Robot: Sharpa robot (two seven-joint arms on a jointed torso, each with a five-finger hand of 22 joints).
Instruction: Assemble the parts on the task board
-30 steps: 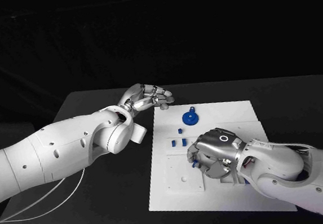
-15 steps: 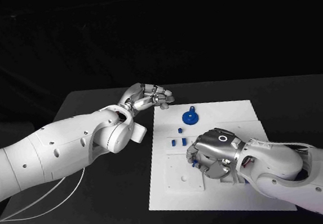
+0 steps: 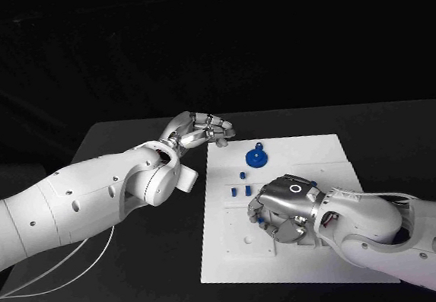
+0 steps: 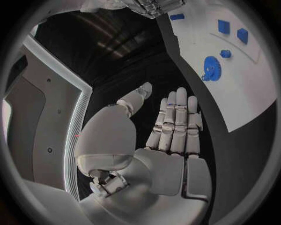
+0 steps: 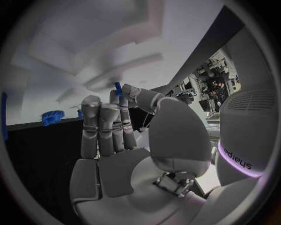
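Board [image 3: 318, 153] carries blue gear [image 3: 255, 160] | right hand [image 3: 286, 210] pinches blue peg [image 5: 118, 88] | left hand [image 3: 199, 131] empty, fingers apart

Occlusions and cut-offs around the task board [image 3: 301, 261]

The board's near right corner is covered by the right arm, and the slots under the right robot hand [image 3: 289, 209] are hidden in the head view. A small blue part [image 5: 118, 88] is seen pinched at that hand's fingertips; its lower end is hidden behind the fingers and its shape is too small to tell. A blue piece [image 5: 3, 123] is cut off at the right wrist view's rim. Gear [image 3: 256, 160] teeth are not resolved.
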